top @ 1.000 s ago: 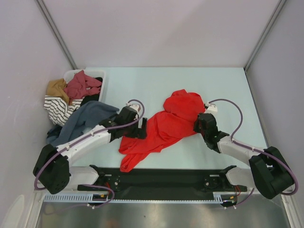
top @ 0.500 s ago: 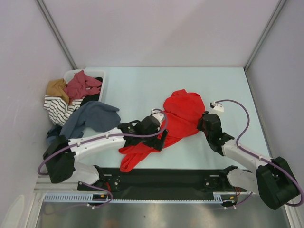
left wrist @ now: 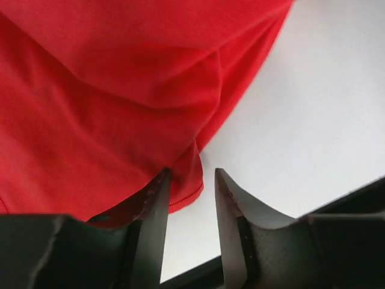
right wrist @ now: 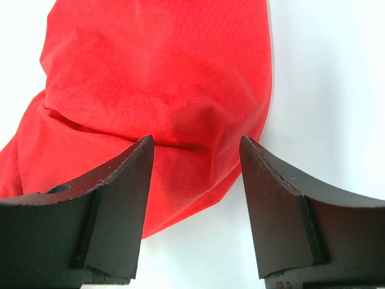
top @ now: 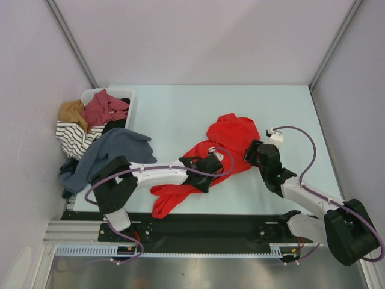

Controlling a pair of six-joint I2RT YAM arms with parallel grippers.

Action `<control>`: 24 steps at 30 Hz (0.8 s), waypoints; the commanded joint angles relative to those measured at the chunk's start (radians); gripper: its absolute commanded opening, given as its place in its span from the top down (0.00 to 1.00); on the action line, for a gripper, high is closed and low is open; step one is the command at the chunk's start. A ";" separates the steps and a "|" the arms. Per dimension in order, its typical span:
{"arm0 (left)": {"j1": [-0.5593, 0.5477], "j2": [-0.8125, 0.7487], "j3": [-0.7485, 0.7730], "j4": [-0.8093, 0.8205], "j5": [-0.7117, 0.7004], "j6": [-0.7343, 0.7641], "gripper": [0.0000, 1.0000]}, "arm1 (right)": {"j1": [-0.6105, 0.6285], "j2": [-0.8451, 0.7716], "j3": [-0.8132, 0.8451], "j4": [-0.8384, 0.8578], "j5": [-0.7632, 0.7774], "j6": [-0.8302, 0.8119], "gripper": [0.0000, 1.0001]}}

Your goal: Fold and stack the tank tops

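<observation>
Table [top: 180,105] far half open behind red top [top: 231,135]; right strip beside it open too. Left edge blocked: basket [top: 89,94], clothes heap [top: 84,129] spilling toward centre. Left arm [top: 156,173] lies across the near-centre onto the top's lower part. Narrow bare gap between heap and top

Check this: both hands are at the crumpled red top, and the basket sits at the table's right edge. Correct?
No: the top view shows the basket at the left edge. The left hand and right hand are at the crumpled red top.
</observation>
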 commanded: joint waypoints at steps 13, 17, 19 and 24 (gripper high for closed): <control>0.299 -0.512 -0.234 0.083 0.021 -0.057 1.00 | -0.025 0.085 0.014 0.056 -0.097 0.010 0.20; 0.379 -0.667 -0.299 0.071 0.026 -0.055 1.00 | -0.051 0.151 0.035 0.058 -0.148 0.030 0.25; 0.408 -0.705 -0.299 0.029 -0.004 -0.060 1.00 | -0.082 0.185 0.041 0.067 -0.202 0.038 0.59; 0.485 -0.776 -0.322 0.019 0.026 -0.066 1.00 | -0.122 0.140 0.037 0.037 -0.177 0.042 1.00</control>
